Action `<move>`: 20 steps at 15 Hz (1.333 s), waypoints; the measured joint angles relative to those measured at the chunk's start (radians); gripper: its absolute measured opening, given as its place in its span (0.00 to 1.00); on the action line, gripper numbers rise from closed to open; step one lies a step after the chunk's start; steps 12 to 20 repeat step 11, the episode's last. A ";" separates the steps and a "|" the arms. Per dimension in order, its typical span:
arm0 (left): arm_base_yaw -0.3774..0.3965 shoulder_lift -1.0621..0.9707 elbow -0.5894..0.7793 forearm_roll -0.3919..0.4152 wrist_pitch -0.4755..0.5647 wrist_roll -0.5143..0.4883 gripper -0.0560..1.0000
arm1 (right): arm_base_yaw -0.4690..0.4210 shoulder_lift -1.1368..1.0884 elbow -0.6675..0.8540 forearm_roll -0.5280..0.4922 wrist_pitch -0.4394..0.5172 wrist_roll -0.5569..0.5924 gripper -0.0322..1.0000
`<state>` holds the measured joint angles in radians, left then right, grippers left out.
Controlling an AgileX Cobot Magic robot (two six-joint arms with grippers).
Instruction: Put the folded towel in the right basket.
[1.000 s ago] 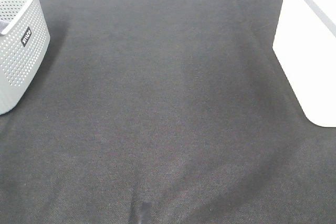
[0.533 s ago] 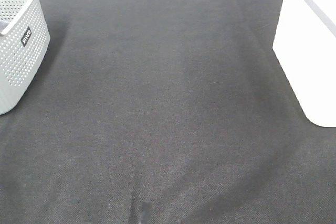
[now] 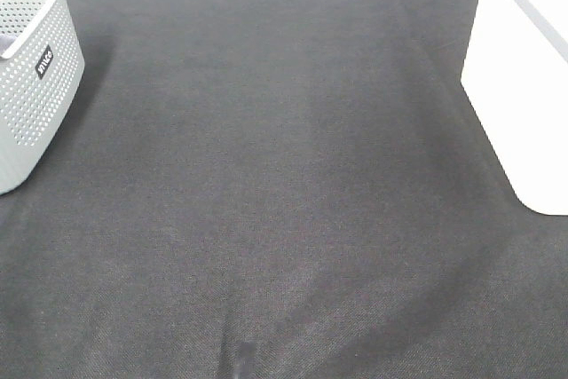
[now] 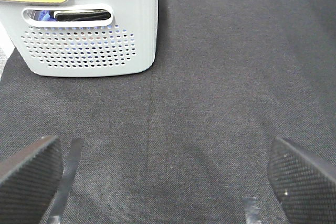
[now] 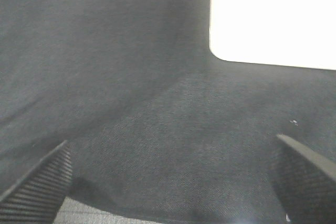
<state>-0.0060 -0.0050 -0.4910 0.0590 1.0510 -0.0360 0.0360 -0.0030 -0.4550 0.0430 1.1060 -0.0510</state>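
A dark cloth covered the counter (image 3: 284, 184), and the folded towel could not be seen on it in any view. The right basket (image 3: 524, 86), plain white with smooth walls, stood at the counter's right edge in the high view; whether the towel lay inside it could not be told, since its interior was out of sight. Well apart from the right basket, across the whole bare stretch of cloth, stood a grey perforated basket (image 3: 31, 86) with a small dark label on its wall.

In the left wrist view the left pincer (image 4: 168, 177) was released, its two dark textured fingers (image 4: 29, 174) spread wide with only cloth between them, facing the grey perforated basket, which held dark and blue items visible through its handle slot.

In the right wrist view the right pincer (image 5: 173, 182) was likewise released and gripped nothing, its fingers (image 5: 39, 184) wide apart over the cloth, with the right basket's lower corner near it and not touching.
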 joint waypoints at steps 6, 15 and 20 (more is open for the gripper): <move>0.000 0.000 0.000 0.000 0.000 0.000 0.99 | -0.007 0.000 0.000 0.005 0.000 0.000 0.96; 0.000 0.000 0.000 0.000 0.000 0.000 0.99 | -0.007 0.000 0.000 0.005 0.000 0.000 0.96; 0.000 0.000 0.000 0.000 0.000 0.000 0.99 | -0.007 0.000 0.000 0.005 0.000 0.000 0.96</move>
